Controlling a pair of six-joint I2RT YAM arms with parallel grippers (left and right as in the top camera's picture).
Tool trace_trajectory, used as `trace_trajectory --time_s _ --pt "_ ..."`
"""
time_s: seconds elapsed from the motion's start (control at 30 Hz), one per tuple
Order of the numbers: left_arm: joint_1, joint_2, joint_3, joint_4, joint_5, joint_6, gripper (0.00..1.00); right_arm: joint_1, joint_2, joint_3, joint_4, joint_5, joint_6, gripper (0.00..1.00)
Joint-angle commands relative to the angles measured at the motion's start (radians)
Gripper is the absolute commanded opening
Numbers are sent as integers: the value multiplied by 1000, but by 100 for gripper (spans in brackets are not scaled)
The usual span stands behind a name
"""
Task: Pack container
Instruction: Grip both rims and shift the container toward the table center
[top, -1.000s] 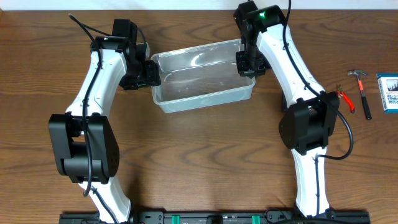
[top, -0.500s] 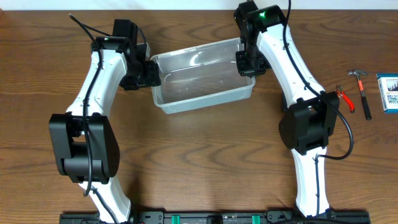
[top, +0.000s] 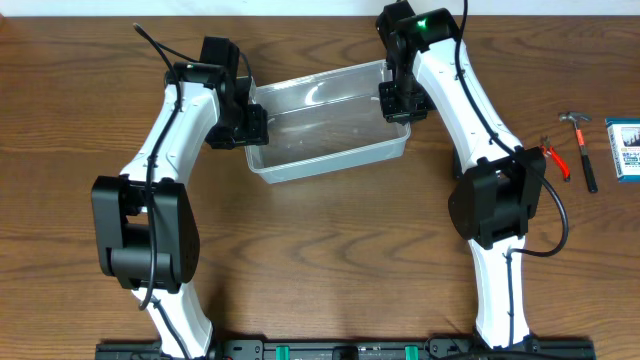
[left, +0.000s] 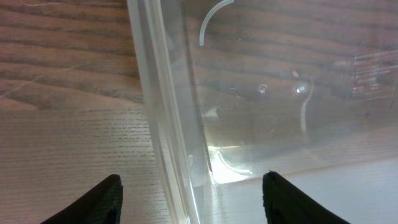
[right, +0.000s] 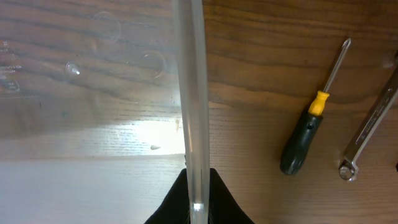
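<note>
The container (top: 320, 135) is a clear plastic bin lying empty at the back middle of the table. My left gripper (top: 252, 125) is at its left end. In the left wrist view the left gripper (left: 193, 199) is open, one finger outside and one inside the container's wall (left: 165, 112). My right gripper (top: 393, 103) is at the container's right end. In the right wrist view the right gripper (right: 198, 202) is shut on the container's rim (right: 189, 74).
A hammer (top: 578, 145), red-handled pliers (top: 556, 160) and a small blue-and-white box (top: 624, 150) lie at the far right. A screwdriver (right: 308, 134) and a wrench (right: 367, 143) lie on the table just right of the container.
My left arm has shifted right, bringing the left gripper over the container's left wall. The right arm and container have hardly moved.
</note>
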Motion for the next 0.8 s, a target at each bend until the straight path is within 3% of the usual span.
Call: trace_trajectory --time_s 0.0,0.53,0.77 --pt "2 18 -11 -6 -13 -1 59 -7 -29 -6 -3 7 -14 7" --pt "2 22 -13 -10 -13 -1 42 -8 -29 -11 4 7 -14 3" --pt "2 22 -13 -11 -13 -1 34 -8 -29 -101 42 6 -13 1"
